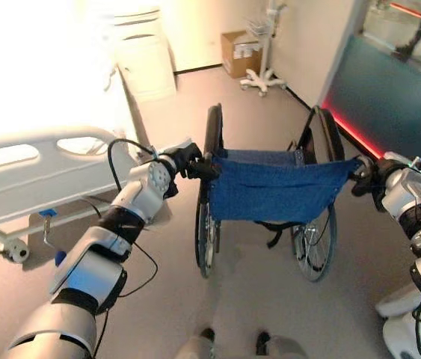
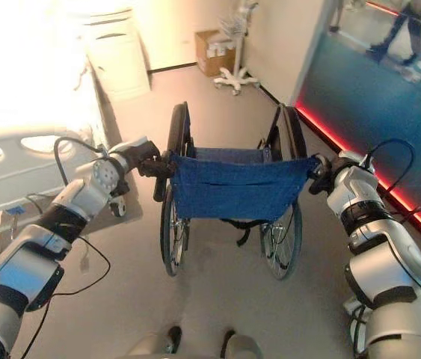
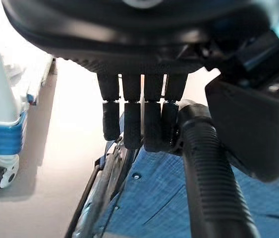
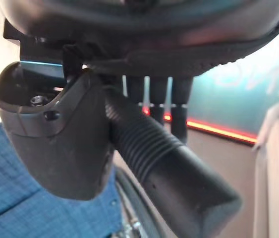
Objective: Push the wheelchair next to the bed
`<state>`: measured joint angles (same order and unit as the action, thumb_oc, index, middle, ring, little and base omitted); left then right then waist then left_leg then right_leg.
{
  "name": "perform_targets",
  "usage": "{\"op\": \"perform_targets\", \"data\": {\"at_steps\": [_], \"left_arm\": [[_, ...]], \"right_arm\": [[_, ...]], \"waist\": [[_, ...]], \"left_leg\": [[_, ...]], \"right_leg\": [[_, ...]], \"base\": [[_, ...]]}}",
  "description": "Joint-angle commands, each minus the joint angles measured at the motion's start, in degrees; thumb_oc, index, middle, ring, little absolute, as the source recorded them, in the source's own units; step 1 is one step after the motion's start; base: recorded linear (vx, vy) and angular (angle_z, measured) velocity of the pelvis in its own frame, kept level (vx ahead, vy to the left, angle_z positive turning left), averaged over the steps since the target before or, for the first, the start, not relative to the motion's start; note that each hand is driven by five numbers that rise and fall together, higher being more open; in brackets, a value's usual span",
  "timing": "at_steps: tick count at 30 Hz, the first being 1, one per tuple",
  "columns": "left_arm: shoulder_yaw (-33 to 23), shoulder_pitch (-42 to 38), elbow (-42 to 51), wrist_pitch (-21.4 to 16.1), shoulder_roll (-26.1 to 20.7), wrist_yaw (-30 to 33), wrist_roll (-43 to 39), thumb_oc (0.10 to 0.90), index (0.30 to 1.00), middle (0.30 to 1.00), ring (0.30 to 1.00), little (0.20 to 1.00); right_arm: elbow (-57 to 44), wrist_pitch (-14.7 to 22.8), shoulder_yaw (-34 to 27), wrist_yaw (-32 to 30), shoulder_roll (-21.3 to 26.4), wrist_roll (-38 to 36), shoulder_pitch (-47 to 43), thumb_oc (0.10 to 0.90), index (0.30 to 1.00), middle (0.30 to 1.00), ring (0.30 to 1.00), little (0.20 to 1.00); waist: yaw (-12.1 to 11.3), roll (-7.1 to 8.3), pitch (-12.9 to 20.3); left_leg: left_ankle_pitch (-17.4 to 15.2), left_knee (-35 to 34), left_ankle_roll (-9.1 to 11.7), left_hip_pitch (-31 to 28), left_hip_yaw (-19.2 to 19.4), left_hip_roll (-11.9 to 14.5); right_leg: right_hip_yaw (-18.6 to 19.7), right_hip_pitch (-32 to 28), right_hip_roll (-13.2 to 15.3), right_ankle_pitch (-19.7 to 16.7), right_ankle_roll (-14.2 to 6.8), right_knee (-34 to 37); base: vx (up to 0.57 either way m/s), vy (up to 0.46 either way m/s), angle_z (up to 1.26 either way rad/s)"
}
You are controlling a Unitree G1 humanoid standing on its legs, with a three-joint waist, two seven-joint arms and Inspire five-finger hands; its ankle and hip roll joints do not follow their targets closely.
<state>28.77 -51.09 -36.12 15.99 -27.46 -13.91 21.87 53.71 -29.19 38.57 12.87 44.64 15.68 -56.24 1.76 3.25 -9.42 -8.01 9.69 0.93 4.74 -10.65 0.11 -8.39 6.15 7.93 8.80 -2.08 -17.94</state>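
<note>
Both hands on the folding wheelchair with the blue fabric backrest (image 1: pixel 274 191), which stands on the grey floor (image 1: pixel 255 299) straight ahead of me, back toward me, big spoked wheels either side. My left hand (image 1: pixel 188 161) is wrapped round the left ribbed black push handle (image 3: pixel 211 183): the wrist view shows fingers (image 3: pixel 132 126) curled down over the grip with the thumb on the other side. My right hand (image 2: pixel 328 170) is clamped the same way on the right ribbed black push handle (image 4: pixel 171 173), thumb (image 4: pixel 60 144) one side, fingers behind. The white hospital bed with its moulded side rail (image 1: pixel 38 161) is off to my left, its near end just beside my left forearm, and the chair sits near it but angled down the room, not alongside. I judge the step as steer-and-push: keep both grips firm, push harder on the right so the chair swings left, then run it parallel to the rail. Risks: the left wheel (image 1: pixel 209 217) clipping the bed frame or its caster (image 1: pixel 17 253), and uneven push making the chair yaw. Small steps, arms level. White cabinet (image 1: pixel 146 56) and white wheeled stand (image 1: pixel 266 75) lie further ahead, well apart from my path.
</note>
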Motion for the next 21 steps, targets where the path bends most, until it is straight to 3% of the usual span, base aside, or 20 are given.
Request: {"op": "perform_targets", "data": {"at_steps": [1,7,8,11,13,14,15,17,18,19,20,21], "left_arm": [[9.93,8.66,-6.57,1.93,-1.33,0.30,2.39,0.400,0.300,0.300,0.300,0.300],[9.35,5.21,-9.45,1.90,-0.29,2.63,-0.57,0.400,0.300,0.300,0.300,0.300],[9.32,5.20,-8.93,1.73,-0.65,2.16,-0.51,0.400,0.300,0.300,0.300,0.300],[9.38,4.74,-8.88,1.49,-0.97,1.49,-0.67,0.400,0.300,0.300,0.300,0.300],[9.67,4.76,-9.32,1.39,-0.55,1.65,-1.25,0.400,0.300,0.300,0.300,0.300],[9.50,5.57,-9.23,1.54,0.38,1.77,-0.83,0.400,0.300,0.300,0.300,0.300],[9.52,5.55,-9.22,1.55,0.37,1.76,-0.82,0.400,0.300,0.300,0.300,0.300],[9.52,5.77,-7.59,2.40,0.55,0.74,0.54,0.400,0.300,0.300,0.300,0.300],[9.30,5.99,-6.77,2.42,0.39,0.23,1.15,0.400,0.300,0.300,0.300,0.300],[9.23,6.75,-4.46,2.75,-0.19,-0.30,1.28,0.400,0.300,0.300,0.300,0.300],[9.29,7.02,-3.79,2.94,-0.42,-0.46,1.24,0.400,0.300,0.300,0.300,0.300],[9.29,7.86,-2.66,2.51,-1.33,-0.84,1.40,0.400,0.300,0.300,0.300,0.300]], "right_arm": [[-11.21,15.34,11.35,2.90,-7.08,5.22,-13.82,0.400,0.300,0.300,0.300,0.300],[-11.79,15.51,11.87,2.56,-7.23,6.56,-15.24,0.400,0.300,0.300,0.300,0.300],[-12.82,15.52,12.19,3.05,-6.40,6.12,-15.43,0.400,0.300,0.300,0.300,0.300],[-13.66,15.73,12.30,3.29,-5.84,5.89,-15.27,0.400,0.300,0.300,0.300,0.300],[-13.71,16.51,12.91,3.06,-5.51,5.36,-15.00,0.400,0.300,0.300,0.300,0.300],[-14.31,16.90,13.20,1.82,-5.16,4.55,-13.96,0.400,0.300,0.300,0.300,0.300],[-14.33,16.90,13.17,1.82,-5.15,4.55,-13.96,0.400,0.300,0.300,0.300,0.300],[-14.72,15.54,12.91,0.81,-5.96,4.40,-13.12,0.400,0.300,0.300,0.300,0.300],[-14.36,14.93,12.37,0.33,-6.89,5.01,-12.64,0.400,0.300,0.300,0.300,0.300],[-13.82,14.83,10.81,-0.36,-7.89,6.22,-11.38,0.400,0.300,0.300,0.300,0.300],[-13.75,14.94,10.39,-0.46,-8.01,6.43,-11.01,0.400,0.300,0.300,0.300,0.300],[-12.73,15.95,9.34,-1.17,-8.38,6.67,-10.22,0.400,0.300,0.300,0.300,0.300]], "waist": [[-4.20,1.46,-6.19],[-2.31,-0.06,-6.37],[-1.49,-0.52,-5.59],[-0.28,-0.71,-4.51],[0.67,-0.73,-3.38],[0.42,-0.18,-3.13],[0.52,-0.08,-3.04],[-2.43,1.26,-5.43],[-4.09,1.29,-7.09],[-6.56,0.15,-9.18],[-7.16,-0.02,-9.75],[-9.66,-1.58,-10.82]], "left_leg": [[4.49,1.52,3.15,-7.80,3.54,7.31],[9.57,-3.16,4.68,-9.16,4.70,9.31],[11.92,-3.36,5.09,-10.20,5.29,10.42],[14.53,-1.56,5.62,-11.15,6.61,11.92],[18.86,1.23,6.48,-11.74,8.45,13.86],[20.18,7.37,6.09,-9.28,9.49,12.86],[20.34,7.36,6.05,-9.06,9.38,12.72],[17.73,13.37,3.62,0.92,7.92,5.96],[17.20,14.19,3.22,5.47,9.02,3.25],[20.07,11.13,3.51,12.58,12.61,1.09],[20.37,10.54,3.62,13.15,13.28,0.92],[24.11,3.49,4.33,16.98,15.00,0.10]], "right_leg": [[2.41,5.57,4.18,-17.43,-7.27,10.18],[0.20,5.60,1.63,-14.58,-5.17,9.16],[-0.23,5.83,0.75,-13.44,-4.27,8.33],[-1.21,6.47,-0.12,-12.24,-3.07,7.43],[-2.64,6.35,-0.94,-11.29,-1.79,7.39],[-4.13,3.34,-2.45,-9.66,-0.01,8.15],[-4.20,3.41,-2.32,-9.85,-0.02,8.33],[-2.37,-1.70,-3.92,-8.41,0.61,9.18],[-1.54,-4.80,-4.86,-7.83,0.58,9.61],[-1.33,-9.77,-7.08,-6.69,0.92,10.45],[-1.15,-10.84,-7.38,-6.37,0.96,10.65],[-0.12,-14.32,-9.27,-5.91,0.75,11.73]], "base": [[0.28,-0.202,0.51],[0.26,-0.179,0.35],[0.28,-0.166,0.44],[0.23,-0.150,0.54],[0.30,-0.207,0.26],[0.30,-0.231,-0.16],[0.43,-0.334,-0.30],[0.39,-0.251,-0.09],[0.61,-0.214,0.11],[0.55,-0.138,0.03],[0.74,-0.068,-0.04],[0.48,-0.003,-0.24]]}}
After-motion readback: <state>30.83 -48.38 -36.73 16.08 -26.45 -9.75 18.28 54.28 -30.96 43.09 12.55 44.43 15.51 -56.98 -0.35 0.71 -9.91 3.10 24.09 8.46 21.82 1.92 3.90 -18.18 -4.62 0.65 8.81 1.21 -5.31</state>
